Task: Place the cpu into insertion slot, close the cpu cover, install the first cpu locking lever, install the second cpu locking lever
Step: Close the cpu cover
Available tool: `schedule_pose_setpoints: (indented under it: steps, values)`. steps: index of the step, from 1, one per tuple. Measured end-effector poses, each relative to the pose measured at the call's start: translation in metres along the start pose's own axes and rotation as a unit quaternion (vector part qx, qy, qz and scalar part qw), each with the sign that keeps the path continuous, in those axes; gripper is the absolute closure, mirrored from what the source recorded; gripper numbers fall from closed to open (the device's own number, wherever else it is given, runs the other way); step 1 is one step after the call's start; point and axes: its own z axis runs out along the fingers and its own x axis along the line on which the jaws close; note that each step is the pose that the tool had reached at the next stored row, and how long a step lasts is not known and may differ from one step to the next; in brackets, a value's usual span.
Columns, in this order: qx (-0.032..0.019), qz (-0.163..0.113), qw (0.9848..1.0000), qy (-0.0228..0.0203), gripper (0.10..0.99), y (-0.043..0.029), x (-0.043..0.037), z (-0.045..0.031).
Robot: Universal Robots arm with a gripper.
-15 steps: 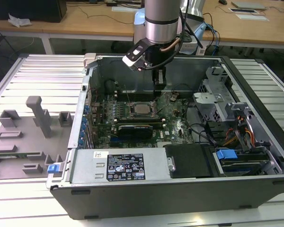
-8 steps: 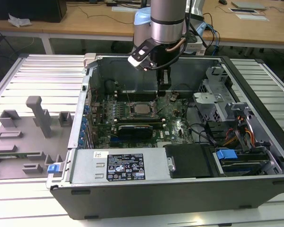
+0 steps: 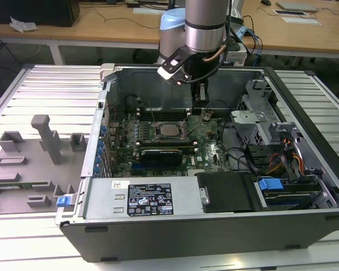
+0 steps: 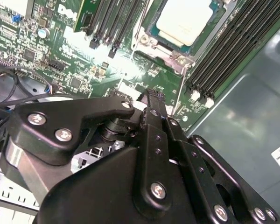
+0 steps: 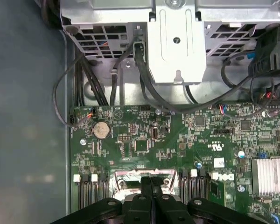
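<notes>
Ribbed aluminium worktable [image 3: 56, 90] under open computer case [image 3: 214, 237]. Wooden desks [image 3: 101, 28] behind case. Grey fixture tray [image 3: 22, 169] beside case, exterior view's left.

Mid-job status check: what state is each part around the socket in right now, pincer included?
Pale silvery square cpu: seated flat, top exposed.
Thin dark-silver metal cpu cover: lying flat around the chip.
Black pincer: shut, nothing seen between its fingers, low over the board next to the cover.
Dark grey computer case: lying on its side, open on top.
</notes>
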Motion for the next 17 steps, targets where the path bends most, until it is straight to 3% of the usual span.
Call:
schedule_pose_setpoints:
  steps: [17]
  values:
    - [0.0000, 0.000, 1.0000, 0.0000, 0.980, 0.0287, 0.0009, 0.0023]
